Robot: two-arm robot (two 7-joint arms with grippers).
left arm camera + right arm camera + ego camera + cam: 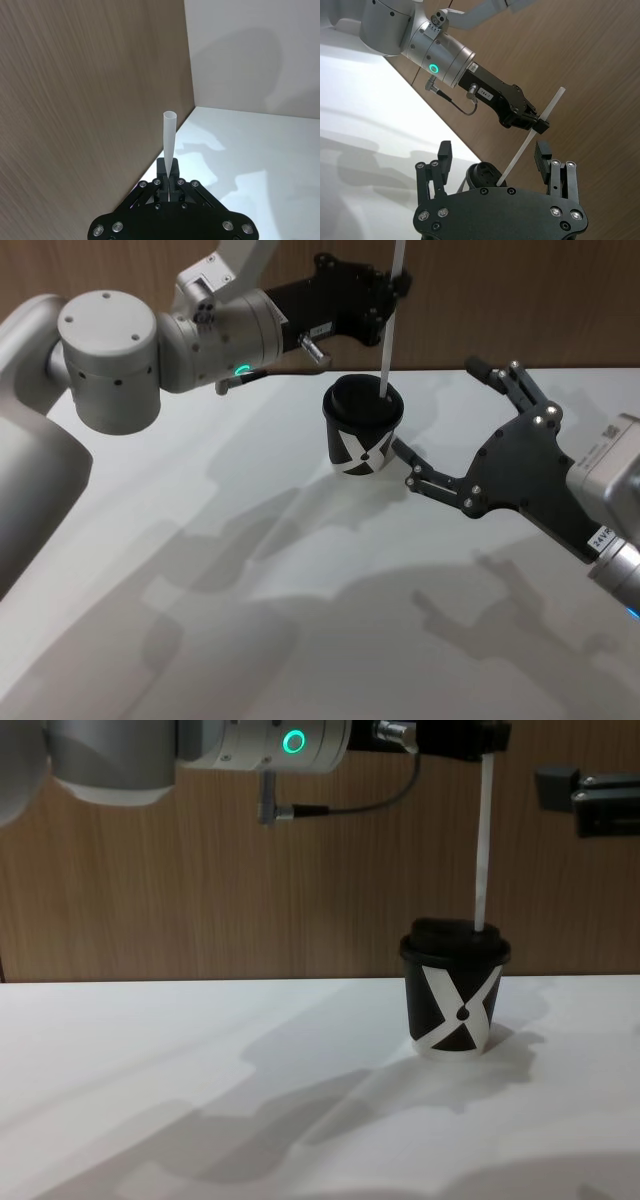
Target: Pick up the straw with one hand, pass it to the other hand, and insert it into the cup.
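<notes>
The black cup [362,435] with its white X pattern and domed lid stands upright on the white table. The white straw [390,330] hangs upright over it, and its lower end meets the lid's top [478,928]. My left gripper [395,285], on the silver wrist with the green ring, is shut on the straw's upper part, seen close up [169,177]. My right gripper [432,405] stands open just right of the cup, with nothing between its fingers. From the right wrist I see the straw [530,140], the cup's lid [482,175] and the left gripper [537,125].
A wooden wall [520,300] rises right behind the cup along the table's far edge. The white table [300,620] stretches bare toward me. A black cable [330,808] loops under the left wrist.
</notes>
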